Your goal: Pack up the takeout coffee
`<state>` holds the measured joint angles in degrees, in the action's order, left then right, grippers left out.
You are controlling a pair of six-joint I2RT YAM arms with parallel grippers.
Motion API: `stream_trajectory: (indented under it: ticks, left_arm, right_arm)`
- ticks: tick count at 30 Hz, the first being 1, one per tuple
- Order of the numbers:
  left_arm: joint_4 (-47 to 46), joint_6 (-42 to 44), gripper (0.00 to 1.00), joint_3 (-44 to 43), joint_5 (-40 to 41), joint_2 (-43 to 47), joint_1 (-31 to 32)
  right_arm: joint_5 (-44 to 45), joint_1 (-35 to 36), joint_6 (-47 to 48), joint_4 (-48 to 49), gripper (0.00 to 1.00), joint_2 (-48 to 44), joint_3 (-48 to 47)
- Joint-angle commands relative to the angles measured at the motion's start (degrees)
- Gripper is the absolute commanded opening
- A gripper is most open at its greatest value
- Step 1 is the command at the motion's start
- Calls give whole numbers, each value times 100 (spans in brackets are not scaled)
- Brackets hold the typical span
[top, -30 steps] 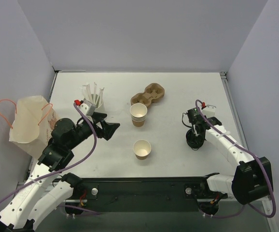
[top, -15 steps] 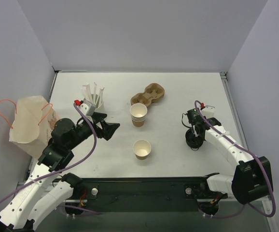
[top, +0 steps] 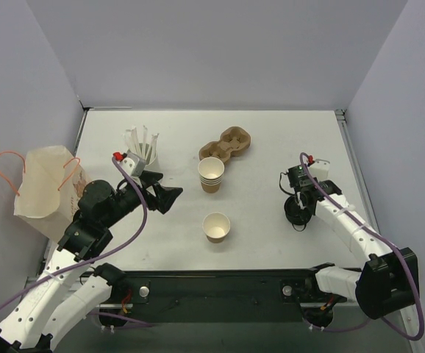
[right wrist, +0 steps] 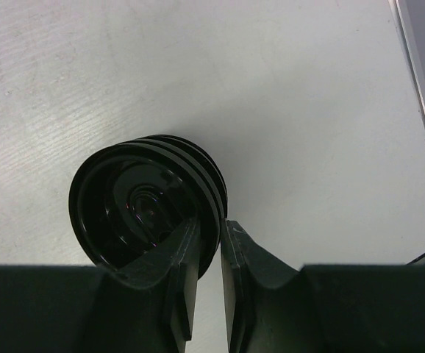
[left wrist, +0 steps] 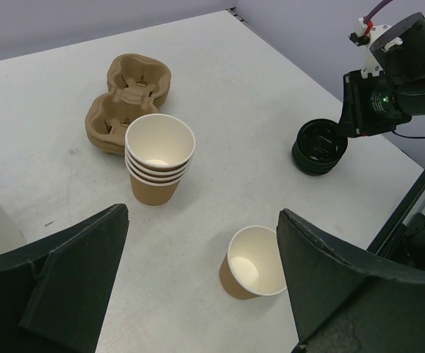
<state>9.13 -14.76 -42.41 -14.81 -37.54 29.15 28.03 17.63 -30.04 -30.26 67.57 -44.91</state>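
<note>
You have the table (top: pixel 271 140) in front of you, with the paper bag (top: pixel 47 191) slumped off its edge at 9 o'clock. The left gripper (top: pixel 167 190) hovers at about 8 o'clock, spread wide and holding nothing.

The right gripper (right wrist: pixel 211 224) is down at 3 o'clock. It is clenched on the rim of the top lid (right wrist: pixel 135 198) of the lid stack (top: pixel 298 213), with one finger inside the rim and one outside.

The pulp cup carrier (top: pixel 227 143) lies at 12 o'clock, and the nested cups (top: pixel 211 174) stand just below it. The single cup (top: pixel 216 226) you are meant to pack stands upright, open and uncapped, just toward 6 o'clock from centre. It is well apart from the lids.

Watch the outer finger, which runs down the stack's side. You cannot tell how many rims it covers, so a lift may bring up two lids stuck together. The pinch is at one edge only, so the lid will probably hang tilted and could slip free in transit. A tilted lid pressed onto that light, unsupported cup could tip it or crush its rim.
</note>
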Motion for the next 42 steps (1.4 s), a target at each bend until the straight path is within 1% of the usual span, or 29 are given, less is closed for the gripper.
stream_trajectory:
  ticks: [1, 5, 6, 9, 13, 17, 23, 29, 32, 35, 38, 42]
  left_arm:
    - [-315, 18, 92, -12, -48, 45, 12]
    - [-315, 17, 92, -4, -75, 54, 21]
    - [-315, 17, 92, -4, -75, 54, 12]
    - [-324, 17, 92, -4, -75, 62, 12]
    - [-324, 17, 92, -4, -84, 54, 12]
    - [-324, 17, 92, 5, -66, 63, 12]
    - [-324, 26, 92, 5, -75, 71, 12]
    - [-332, 26, 92, -4, -75, 80, 12]
    - [-324, 26, 92, -4, -75, 80, 12]
    - [-324, 26, 92, -4, -75, 71, 12]
    - [-324, 26, 92, -4, -75, 71, 12]
    - [-324, 26, 92, 5, -84, 71, 12]
  right_arm:
    - [97, -31, 42, -296, 19, -183, -238]
    - [159, -31, 34, -305, 20, -148, -194]
    - [185, -31, 42, -296, 25, -78, -177]
    - [282, -31, 77, -270, 30, 71, -185]
    - [220, -40, 235, -121, 31, 230, -255]
    - [281, -31, 341, -112, 29, 441, -431]
    - [378, -31, 455, -112, 23, 661, -546]
    - [449, -31, 499, -112, 24, 836, -554]
    - [449, -31, 534, -112, 21, 898, -581]
    - [502, -31, 552, -120, 15, 846, -581]
    - [510, -31, 543, -156, 13, 653, -598]
    - [467, -31, 473, -182, 12, 345, -616]
